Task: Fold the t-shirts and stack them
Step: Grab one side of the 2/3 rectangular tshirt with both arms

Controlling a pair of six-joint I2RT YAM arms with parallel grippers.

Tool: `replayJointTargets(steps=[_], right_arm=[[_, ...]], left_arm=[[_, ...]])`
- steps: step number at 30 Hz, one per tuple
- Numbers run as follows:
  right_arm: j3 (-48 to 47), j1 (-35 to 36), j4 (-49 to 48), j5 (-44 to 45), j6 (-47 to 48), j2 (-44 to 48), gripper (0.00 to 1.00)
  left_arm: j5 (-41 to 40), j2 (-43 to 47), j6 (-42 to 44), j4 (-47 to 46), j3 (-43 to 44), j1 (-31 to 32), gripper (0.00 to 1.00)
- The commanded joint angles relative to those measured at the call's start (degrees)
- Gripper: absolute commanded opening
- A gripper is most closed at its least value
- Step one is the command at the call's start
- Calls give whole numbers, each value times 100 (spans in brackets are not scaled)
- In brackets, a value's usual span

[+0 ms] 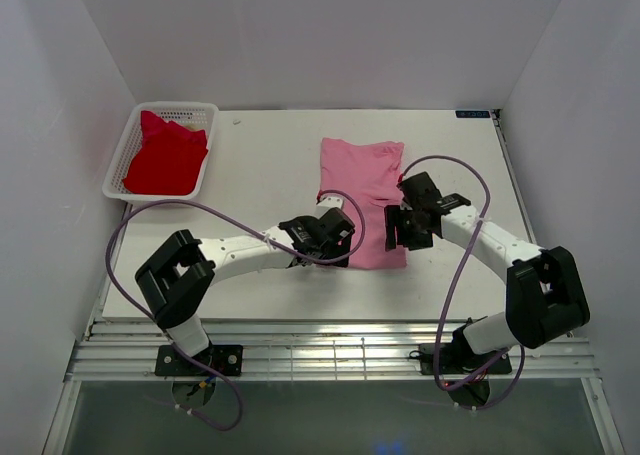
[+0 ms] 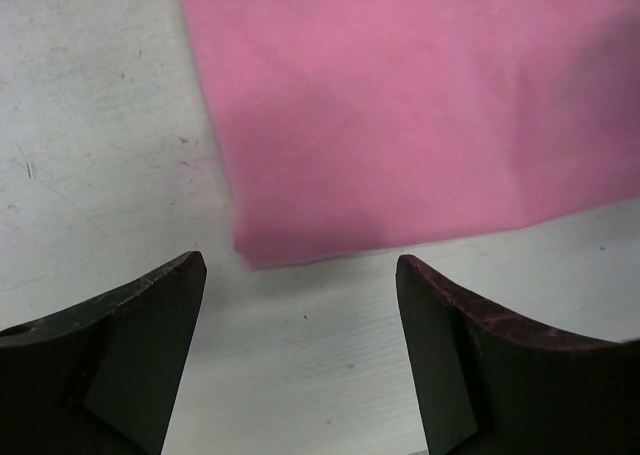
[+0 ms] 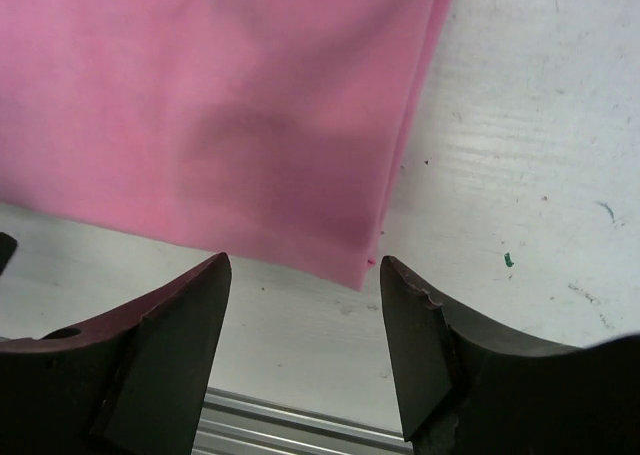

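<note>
**Both jaws spread wide at the near corners of the folded pink tee**

The left arm [image 1: 235, 255] reaches from its base low across the surface [image 1: 260, 155] and angles inward, its wrist sitting at the near left corner of the pink t-shirt [image 1: 362, 190]. The right arm [image 1: 495, 240] bends the other way, elbow out to the right, and its wrist sits over the shirt's near right edge. The two wrists face each other across the garment's near end.

The left jaws stand wide apart and hold nothing. In the left wrist view the pink t-shirt [image 2: 420, 105] lies flat just beyond the gap, its corner ahead of the left fingertip, with bare surface between the tips.

The right jaws are likewise spread and empty. In the right wrist view the pink t-shirt [image 3: 200, 115] lies just ahead, its folded corner close to the right fingertip and its layered edge running away from it.

The red t-shirt [image 1: 165, 155] lies crumpled in a white mesh basket [image 1: 180, 106], well away to the left of and beyond the left jaws.
</note>
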State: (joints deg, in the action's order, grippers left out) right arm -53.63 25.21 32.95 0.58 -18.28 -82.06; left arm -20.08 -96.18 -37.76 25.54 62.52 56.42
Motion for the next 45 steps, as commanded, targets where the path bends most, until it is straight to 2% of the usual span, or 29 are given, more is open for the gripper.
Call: replayJointTargets(steps=[1,20,23,24,26,27,34,35,36,37,42,45], right_arm=[[282,10,-271,214,-140,208,68],[1073,10,-1080,241,-202,-328,63],[1161,19,-1133,188,-220,-319,56],[1170,10,-1150,162,-228,-311,49],[1196,10,-1150,171,-237,-293,43],[1205,19,-1150,179,-246,-275,37],[1214,10,-1089,232,-228,-258,24],[1223,10,-1080,232,-228,-258,21],[1223,10,-1080,223,-228,-258,13],[1258,10,-1080,223,-220,-258,10],[1311,19,-879,136,-176,-82,8],[1398,63,-388,153,-158,418,8]], left_arm=[[-172,21,-118,13,-99,-17,87],[56,-296,-118,-673,-715,-334,85],[188,-331,-100,-831,-794,-369,82],[232,-340,-100,-840,-794,-378,81],[293,-392,-91,-875,-794,-378,75],[328,-401,-91,-867,-785,-378,67],[469,-472,-135,-796,-812,-378,43],[478,-472,-135,-805,-820,-378,40],[487,-480,-127,-805,-829,-378,36],[522,-498,-127,-805,-838,-378,29],[592,-384,-83,-691,-917,-369,1],[768,-16,-83,-357,-1075,-369,0]])
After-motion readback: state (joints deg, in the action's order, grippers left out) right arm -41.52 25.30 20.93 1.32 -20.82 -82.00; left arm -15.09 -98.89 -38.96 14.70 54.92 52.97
